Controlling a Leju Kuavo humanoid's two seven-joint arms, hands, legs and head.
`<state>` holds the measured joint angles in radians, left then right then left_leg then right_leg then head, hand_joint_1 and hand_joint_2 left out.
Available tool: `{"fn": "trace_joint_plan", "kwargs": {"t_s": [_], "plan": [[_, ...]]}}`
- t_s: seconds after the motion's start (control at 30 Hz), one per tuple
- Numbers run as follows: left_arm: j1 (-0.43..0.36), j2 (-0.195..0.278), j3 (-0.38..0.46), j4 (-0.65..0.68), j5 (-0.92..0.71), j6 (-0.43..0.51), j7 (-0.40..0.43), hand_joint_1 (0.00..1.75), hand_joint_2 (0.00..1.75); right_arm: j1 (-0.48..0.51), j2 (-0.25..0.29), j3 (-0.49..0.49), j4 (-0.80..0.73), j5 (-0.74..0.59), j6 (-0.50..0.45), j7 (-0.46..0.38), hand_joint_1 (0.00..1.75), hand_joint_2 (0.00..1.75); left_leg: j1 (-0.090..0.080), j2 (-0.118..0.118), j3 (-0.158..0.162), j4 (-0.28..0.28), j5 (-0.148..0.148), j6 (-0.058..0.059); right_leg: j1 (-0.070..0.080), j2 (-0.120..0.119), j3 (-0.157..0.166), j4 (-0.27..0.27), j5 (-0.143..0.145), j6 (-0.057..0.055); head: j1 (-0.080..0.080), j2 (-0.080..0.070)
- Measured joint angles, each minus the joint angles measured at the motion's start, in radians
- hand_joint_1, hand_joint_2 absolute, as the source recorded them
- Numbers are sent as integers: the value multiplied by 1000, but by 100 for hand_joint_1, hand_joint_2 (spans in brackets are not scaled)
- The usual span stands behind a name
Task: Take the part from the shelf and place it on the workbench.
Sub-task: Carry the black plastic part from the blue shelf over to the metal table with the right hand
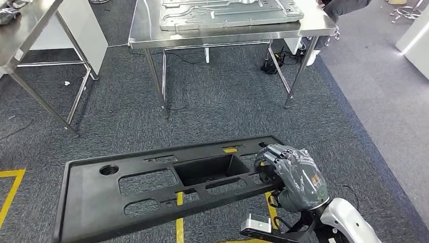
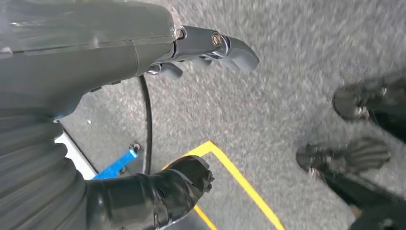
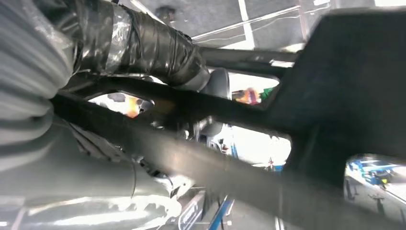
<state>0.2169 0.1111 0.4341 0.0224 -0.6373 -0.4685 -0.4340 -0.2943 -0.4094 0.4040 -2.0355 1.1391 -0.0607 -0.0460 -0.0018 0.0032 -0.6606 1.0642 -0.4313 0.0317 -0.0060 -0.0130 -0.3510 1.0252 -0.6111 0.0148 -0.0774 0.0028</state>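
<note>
A long black plastic panel (image 1: 96,197) with several cut-outs and a box-shaped recess hangs level above the carpet in the head view. My right hand (image 1: 293,174) grips its right end, fingers curled over the edge. From the right wrist, the panel (image 3: 335,86) crosses the picture as dark bars, with my right hand (image 3: 143,43) wrapped round one of them. My left hand (image 2: 158,120) hangs over the carpet with its fingers apart and nothing in it. The steel workbench (image 1: 146,30) stands ahead, across the carpet.
A grey metal plate (image 1: 227,12) lies on the workbench. A second steel table (image 1: 25,25) stands at the left. A person's dark trouser leg shows at the bench's far right corner. Yellow floor tape (image 1: 10,190) marks the carpet. Cables lie under the bench.
</note>
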Motion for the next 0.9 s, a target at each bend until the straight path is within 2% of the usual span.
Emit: {"fn": "trace_joint_plan", "kwargs": {"t_s": [0.03, 0.07, 0.1, 0.13, 0.17, 0.2, 0.23, 0.27, 0.3, 0.37, 0.4, 0.43, 0.47, 0.5, 0.53, 0.57, 0.6, 0.63, 0.67, 0.7, 0.73, 0.77, 0.8, 0.83, 0.87, 0.9], "plan": [[-1, 0, 0, 0, 0, 0, 0, 0, 175, -4, 0, -2, 0, 0, 1, 1, 175, 175, 3, -2, 24, -14, -10, 6, 0, 2, -32, 65, 30, 4, 2, 0], [-2, 1, 0, 0, 0, 0, 0, 0, 175, -7, 0, -3, -1, 0, 3, 1, 175, 175, 7, -4, 50, -30, -20, 11, -1, 5, -83, 140, 51, 8, 3, 0], [-3, 2, 0, 0, 0, -1, 0, 0, 175, -8, 1, -4, 0, 0, 4, 1, 175, 175, 10, -6, 76, -44, -31, 13, -3, 7, -140, 208, 51, 10, 5, 0], [-5, 3, 0, 0, 0, -1, 0, 0, 175, -10, 2, -5, 1, 0, 6, 1, 175, 175, 12, -9, 104, -57, -44, 14, -4, 8, -194, 256, 26, 13, 6, 0], [-7, 3, 0, 0, 0, -1, 1, 0, 175, -10, 3, -6, 2, 0, 7, 1, 175, 175, 13, -13, 131, -67, -58, 14, -6, 9, -240, 278, -19, 15, 6, 0], [-8, 3, 0, 0, 0, -1, 1, 0, 175, -10, 3, -6, 3, 0, 8, 1, 175, 175, 14, -19, 161, -76, -74, 12, -7, 9, -276, 277, -69, 16, 6, 0], [-8, 3, 0, 0, 0, -1, 2, 0, 175, -11, 4, -6, 4, 0, 9, 1, 175, 175, 15, -23, 191, -84, -91, 10, -8, 9, -304, 257, -107, 17, 6, 0], [-8, 3, -1, 0, 0, -2, 2, 0, 175, -11, 4, -6, 6, 0, 10, 1, 175, 175, 15, -27, 219, -89, -109, 7, -8, 9, -323, 222, -115, 17, 6, 0], [-7, 3, -1, 0, 0, -2, 3, 0, 175, -12, 4, -6, 7, 0, 11, 1, 175, 175, 16, -29, 246, -93, -129, 5, -8, 8, -337, 170, -74, 16, 6, 0], [-8, 4, -1, 0, 0, -2, 3, 0, 175, -11, 4, -6, 11, 1, 13, 2, 175, 175, 14, -33, 293, -98, -169, -2, -7, 5, -352, 74, 106, 12, 9, 0], [-9, 5, -1, 0, 1, -3, 3, 0, 175, -12, 4, -6, 12, 1, 15, 2, 175, 175, 12, -35, 311, -106, -186, -8, -5, 4, -350, 47, 179, 8, 10, 0], [-11, 6, -1, 0, 1, -3, 3, 0, 175, -15, 4, -7, 13, 1, 16, 2, 175, 175, 10, -37, 328, -109, -193, -15, -4, 5, -344, 37, 213, 2, 10, 0], [-12, 8, -1, 0, 1, -3, 3, 0, 175, -19, 4, -7, 13, 1, 17, 3, 175, 175, 8, -37, 334, -106, -191, -22, -3, 7, -333, 37, 205, -6, 9, 0], [-13, 9, -2, 0, 1, -3, 3, 0, 175, -23, 4, -8, 12, 1, 17, 3, 175, 175, 9, -33, 330, -81, -176, -29, -4, 11, -319, 33, 196, -14, 7, 0], [-15, 10, -2, 0, 0, -3, 3, 0, 175, -26, 4, -8, 12, 1, 17, 3, 175, 175, 10, -28, 307, -28, -153, -35, -4, 13, -305, 28, 187, -23, 5, 0], [-17, 10, -2, 0, 0, -3, 3, 0, 175, -28, 5, -8, 12, 1, 18, 4, 175, 175, 11, -22, 267, 41, -137, -39, -3, 14, -289, 23, 179, -32, 3, 0], [-18, 11, -2, 0, 0, -3, 3, 0, 175, -28, 5, -8, 12, 2, 18, 4, 175, 175, 12, -17, 216, 117, -137, -42, -2, 14, -270, 17, 167, -39, 2, 0], [-19, 11, -2, 0, 1, -3, 3, 0, 175, -28, 6, -8, 13, 2, 18, 4, 175, 175, 12, -13, 163, 179, -161, -44, 0, 13, -249, 10, 154, -44, 1, 0], [-18, 11, -2, 0, 1, -3, 3, 0, 175, -28, 6, -8, 13, 2, 18, 4, 175, 175, 12, -12, 116, 217, -206, -43, 3, 14, -225, 3, 140, -48, 1, 0], [-17, 11, -2, 0, 0, -3, 3, 0, 175, -28, 7, -8, 13, 2, 18, 3, 175, 175, 10, -11, 78, 230, -258, -41, 7, 15, -201, -3, 125, -50, 1, 0], [-15, 11, -2, 0, 0, -3, 3, 0, 175, -28, 7, -8, 13, 2, 19, 3, 175, 175, 8, -11, 51, 219, -298, -35, 12, 16, -178, -8, 110, -53, 1, 0], [-13, 10, -2, 0, 0, -3, 4, 0, 175, -28, 7, -8, 13, 2, 19, 3, 175, 175, 4, -11, 32, 188, -309, -26, 18, 16, -155, -11, 95, -55, 1, 0], [-11, 10, -2, 0, 0, -3, 4, 0, 175, -28, 7, -8, 13, 2, 19, 3, 175, 175, -3, -11, 21, 141, -282, -11, 25, 17, -135, -15, 80, -58, 1, 0], [-7, 14, -2, 0, 0, -3, 4, 0, 175, -27, 7, -8, 14, 2, 19, 3, 175, 175, -15, -13, 17, 86, -206, 15, 28, 17, -119, -17, 65, -61, 4, 0], [-3, 17, -2, 0, 0, -3, 4, 0, 175, -27, 8, -7, 15, 2, 20, 3, 175, 175, -29, -17, 20, 34, -114, 39, 32, 19, -104, -19, 50, -60, 10, 0], [-1, 21, -3, 1, 0, -3, 4, 0, 175, -26, 9, -7, 16, 2, 20, 3, 175, 175, -42, -19, 28, -5, -43, 56, 29, 22, -92, -25, 38, -58, 16, 0]]}}
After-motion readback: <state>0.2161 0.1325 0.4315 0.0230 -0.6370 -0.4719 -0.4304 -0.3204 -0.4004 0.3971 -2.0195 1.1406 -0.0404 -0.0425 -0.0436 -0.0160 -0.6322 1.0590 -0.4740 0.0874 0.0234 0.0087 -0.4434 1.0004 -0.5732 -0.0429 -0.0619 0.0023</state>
